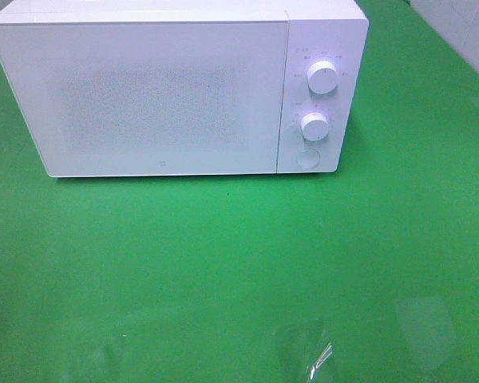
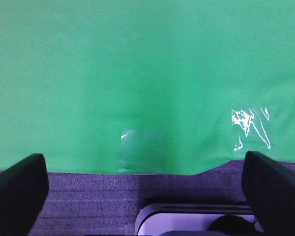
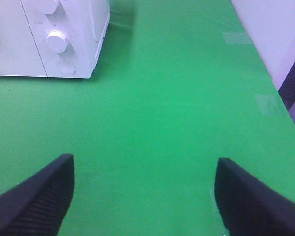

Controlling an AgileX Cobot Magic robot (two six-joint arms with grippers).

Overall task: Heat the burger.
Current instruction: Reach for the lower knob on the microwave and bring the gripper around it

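Note:
The burger is out of view in all three frames. A white microwave stands at the back of the green table with its door shut, two knobs and a round button on its right panel. It also shows in the right wrist view. My left gripper is open and empty over the table's front edge. My right gripper is open and empty over bare green cloth, well in front of and to the right of the microwave. Neither arm shows in the exterior high view.
The green cloth covers the table. Clear tape patches glint near the front edge. A white wall bounds the right side. Below the table edge lies grey floor and a white base.

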